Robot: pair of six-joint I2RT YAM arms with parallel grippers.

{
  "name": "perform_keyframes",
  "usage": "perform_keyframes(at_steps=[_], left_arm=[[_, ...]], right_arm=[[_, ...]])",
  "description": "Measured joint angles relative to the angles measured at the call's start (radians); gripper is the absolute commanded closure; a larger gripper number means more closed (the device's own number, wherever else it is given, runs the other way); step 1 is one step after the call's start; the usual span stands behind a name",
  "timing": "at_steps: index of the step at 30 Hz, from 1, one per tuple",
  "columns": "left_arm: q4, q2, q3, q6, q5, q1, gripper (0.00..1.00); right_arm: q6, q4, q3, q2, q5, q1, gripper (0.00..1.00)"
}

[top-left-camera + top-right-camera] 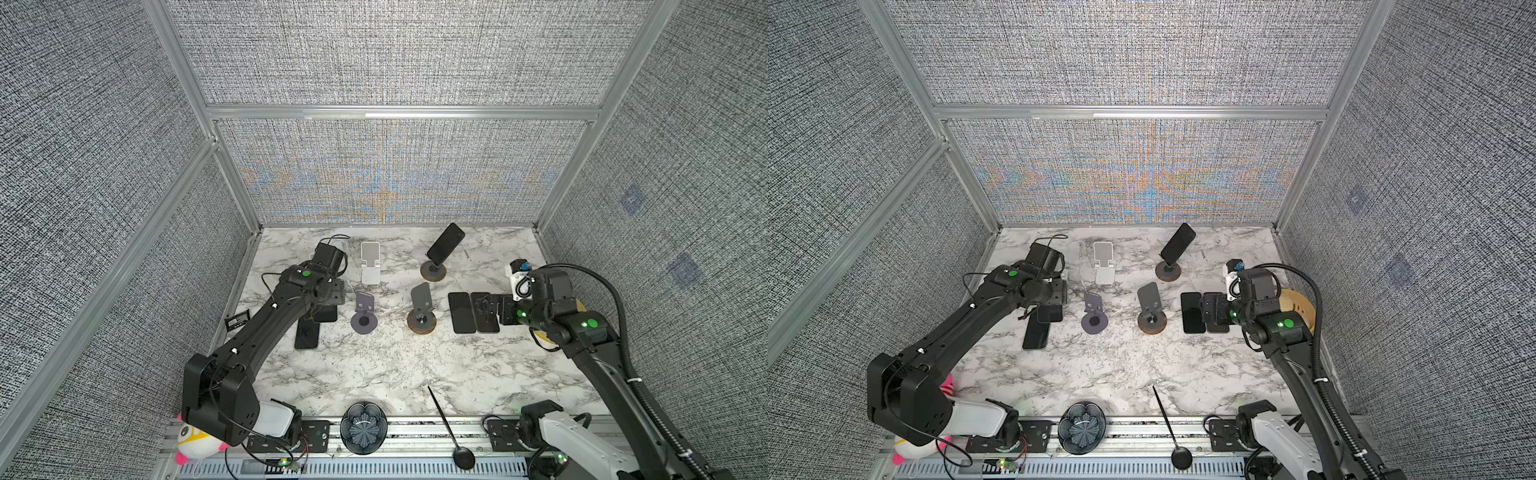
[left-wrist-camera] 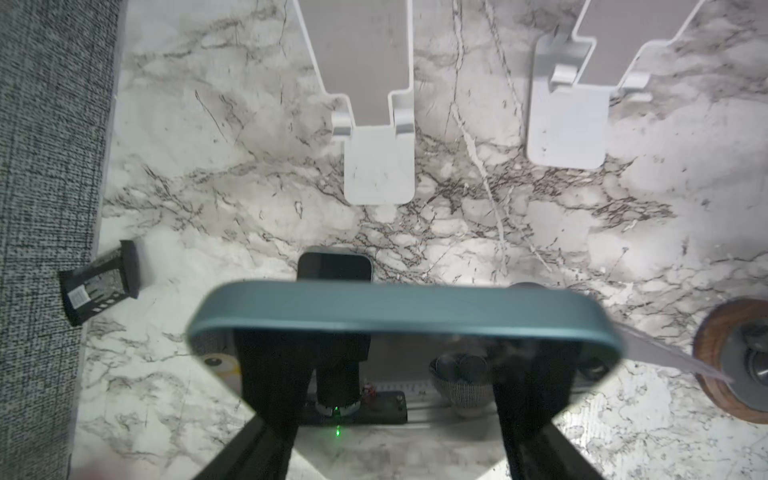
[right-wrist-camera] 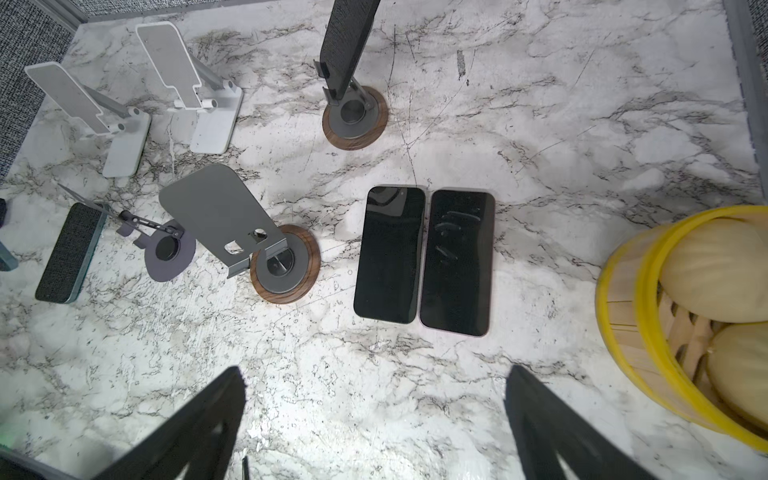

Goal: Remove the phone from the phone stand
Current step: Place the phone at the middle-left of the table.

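The phone [image 2: 403, 307] is up and clear of every stand, blue-green edge showing. The left hand [image 2: 405, 345] has it clamped across its width, fingers spread wide to span it, just short of two empty white stands [image 2: 378, 166]. I'd call the lift done for this one; setting it on the counter [image 1: 374, 365] is what's left. Another phone [image 1: 445, 243] leans on the round stand [image 1: 433, 271] at the back, untouched. The right hand [image 3: 376, 374] hangs wide open and empty above two flat phones [image 3: 390, 253]. From above, the left arm [image 1: 266, 328] hides the grip, but the held phone is well clear of the counter.
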Motion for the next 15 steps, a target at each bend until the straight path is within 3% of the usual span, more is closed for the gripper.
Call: perform_keyframes(at_steps=[15], left_arm=[[0.089, 0.119, -0.119, -0.031, 0.093, 0.047, 0.47]], right_arm=[[0.001, 0.014, 0.006, -0.022, 0.000, -0.001, 0.02]])
